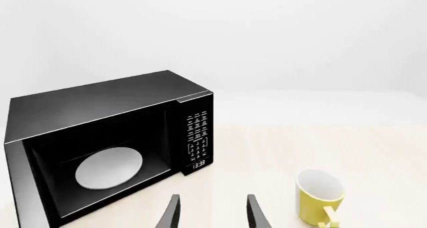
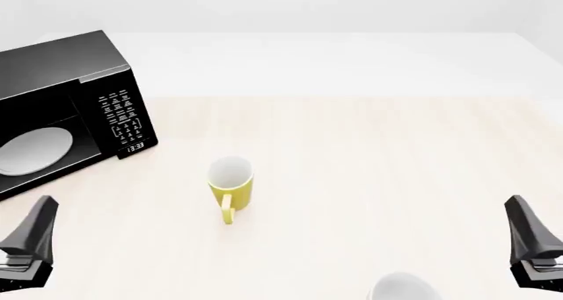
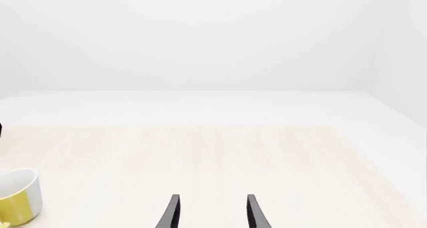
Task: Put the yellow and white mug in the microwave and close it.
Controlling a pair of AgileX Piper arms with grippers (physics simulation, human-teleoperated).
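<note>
Yellow and white mug [image 2: 231, 184] stands upright; we should bring our released left end effector [image 1: 212, 213] squarely over its rim.

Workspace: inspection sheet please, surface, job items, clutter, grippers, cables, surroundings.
Surface: light wood table, flat.
Job's things: yellow and white mug upright in mid-table, handle toward the arms; microwave at the far left, cavity open to view, white turntable plate inside, door not seen.
Clutter: white rounded object at the near edge, partly cut off.
Grippers: left gripper and right gripper open, holding nothing.
Cables: nothing seen.
Surroundings: plain white backdrop.
</note>
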